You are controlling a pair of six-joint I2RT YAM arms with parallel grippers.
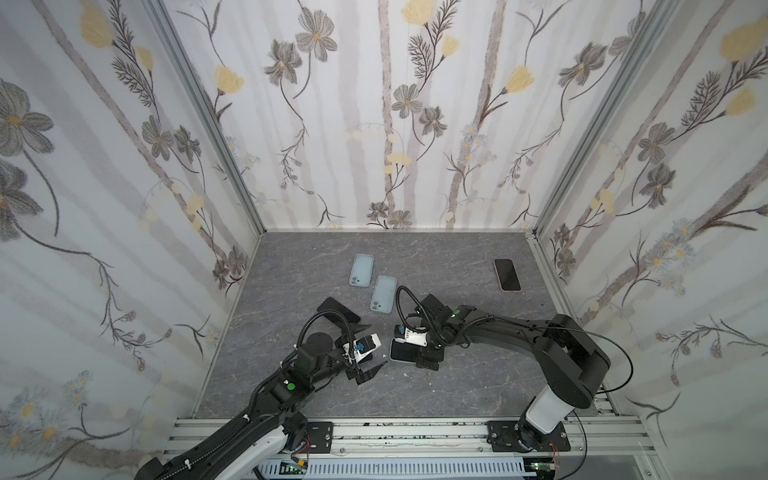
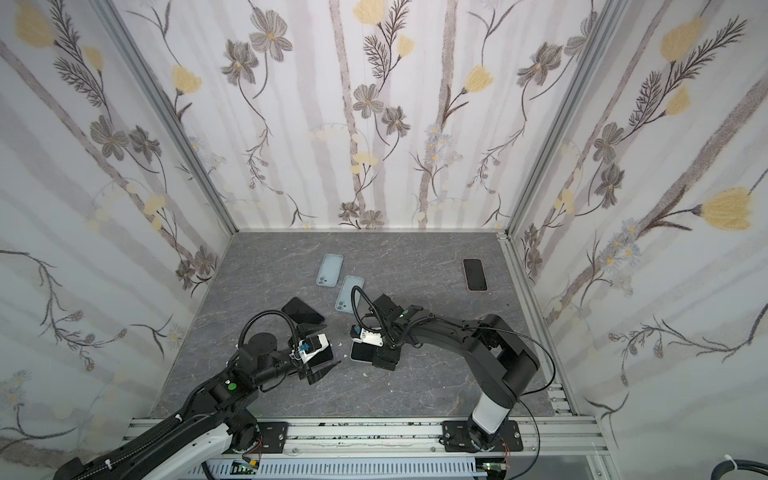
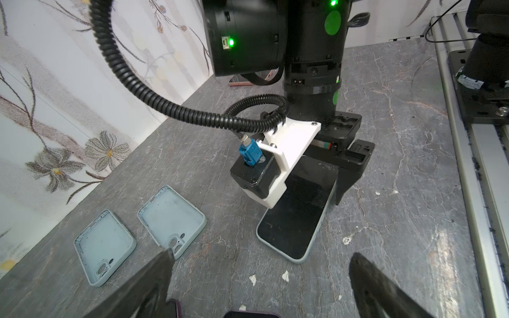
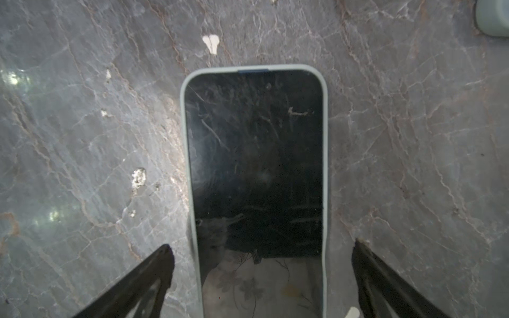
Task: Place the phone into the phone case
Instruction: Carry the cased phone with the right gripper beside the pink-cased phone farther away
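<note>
Right tool (image 4: 263, 245): spread and empty, one finger on either side of the phone (image 4: 253, 165) and clear of its edges. The phone lies face up inside a pale case (image 4: 185, 143) on the tabletop (image 4: 82, 137), near centre. Left tool (image 3: 261, 253): spread and empty, just left of it.

Judgement: this phone appears seated. The next move calls for closing the right tool on the cased phone between its fingers.

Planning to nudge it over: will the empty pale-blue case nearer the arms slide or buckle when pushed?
Probably flexes: the empty pale-blue case is a thin open shell with a low rim, so an edge push may bow it. Likely light; lying flat on the smooth marbled tabletop, it should slide, not tip. It might bump the second empty case beside it.
</note>
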